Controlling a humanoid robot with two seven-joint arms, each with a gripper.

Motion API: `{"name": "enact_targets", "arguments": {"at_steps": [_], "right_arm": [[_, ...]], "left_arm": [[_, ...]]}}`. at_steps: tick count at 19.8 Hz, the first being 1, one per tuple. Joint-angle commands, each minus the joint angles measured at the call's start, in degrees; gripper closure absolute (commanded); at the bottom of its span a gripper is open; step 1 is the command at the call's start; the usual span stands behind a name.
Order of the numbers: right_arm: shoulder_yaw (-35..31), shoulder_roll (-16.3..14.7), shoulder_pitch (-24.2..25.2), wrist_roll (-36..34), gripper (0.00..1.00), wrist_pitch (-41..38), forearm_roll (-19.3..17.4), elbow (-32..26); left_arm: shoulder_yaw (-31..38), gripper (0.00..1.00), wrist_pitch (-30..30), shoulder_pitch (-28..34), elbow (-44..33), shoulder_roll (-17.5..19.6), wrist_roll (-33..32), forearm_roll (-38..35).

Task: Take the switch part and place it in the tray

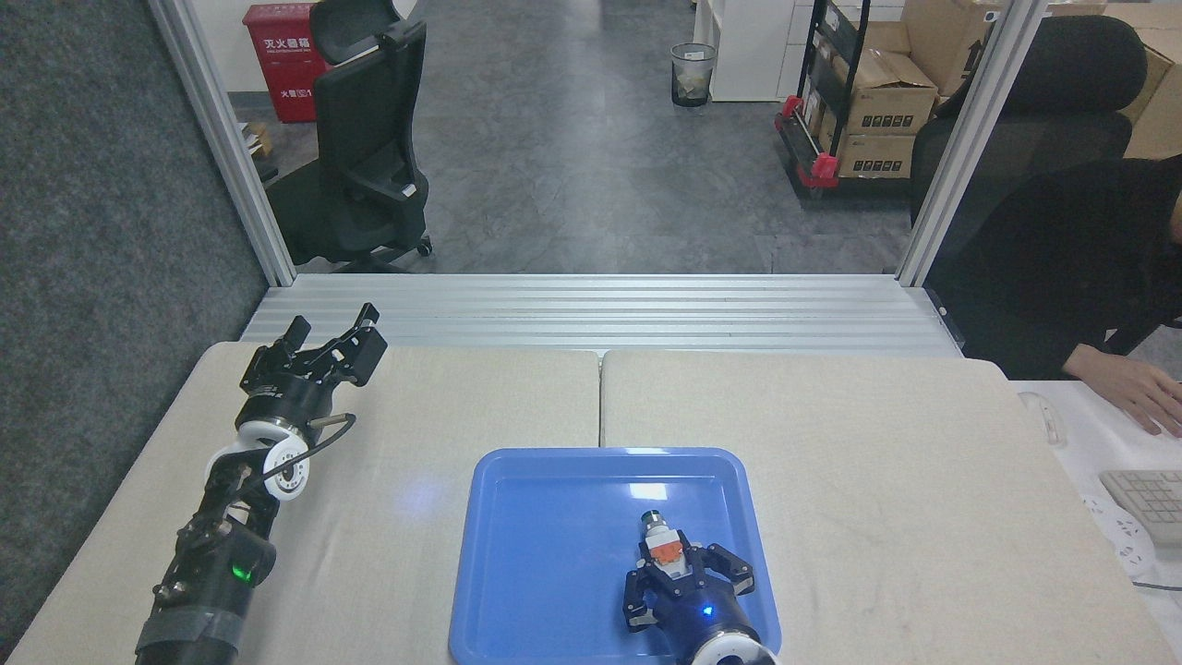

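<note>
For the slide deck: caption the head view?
Right pincer releases white-orange plastic switch part over glossy blue tray.

Right end effector [681, 577] hides switch part [661, 543] lower end (arm cut off by bottom edge).

An office-lab: swivel chair [365, 139] and stacked cardboard boxes [877, 102] beyond the beige table [831, 416], keyboard [1145, 494] beside it.
</note>
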Motion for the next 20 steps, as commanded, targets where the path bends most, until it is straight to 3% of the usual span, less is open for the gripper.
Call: {"name": "enact_targets", "arguments": {"at_steps": [1, 4, 7, 8, 9, 10, 12, 15, 20], "right_arm": [[-6.57, 1.33, -1.37, -0.82, 0.00, -0.16, -1.55, 3.32], [-12.64, 3.01, -7.95, -5.73, 0.00, -0.07, -5.43, 2.88], [-18.27, 1.00, -16.65, -8.20, 0.00, -1.04, -5.61, 3.32], [-19.59, -1.88, -18.15, -8.90, 0.00, -2.09, -5.96, 3.84], [-21.51, -7.48, -19.39, -10.22, 0.00, -4.97, -7.35, 5.15], [-22.32, -11.02, -19.40, -11.80, 0.00, -7.52, -8.76, 6.04], [-23.11, -16.31, -19.57, -15.49, 0.00, -12.53, -13.14, 9.02], [-25.39, -20.10, -19.31, -16.29, 0.00, -14.14, -19.57, 13.68], [-25.58, -21.60, -18.52, -17.08, 0.00, -14.92, -21.16, 14.92]], "left_arm": [[-1.41, 0.00, -0.03, 0.01, 0.00, 0.00, -0.01, 0.00], [-1.41, 0.00, -0.02, 0.01, 0.00, 0.00, -0.01, 0.00], [-1.41, 0.00, -0.03, 0.01, 0.00, 0.00, -0.01, 0.00], [-1.41, 0.00, -0.03, 0.01, 0.00, 0.00, -0.01, 0.00], [-1.41, 0.00, -0.03, 0.01, 0.00, 0.00, -0.01, 0.00], [-1.41, 0.00, -0.03, 0.01, 0.00, 0.00, -0.01, 0.00], [-1.41, 0.00, 0.06, 0.01, 0.00, 0.00, -0.01, 0.00], [-1.41, 0.00, -0.03, -0.08, 0.00, 0.00, -0.01, 0.00], [-1.41, 0.00, -0.03, 0.01, 0.00, 0.00, -0.01, 0.00]]}}
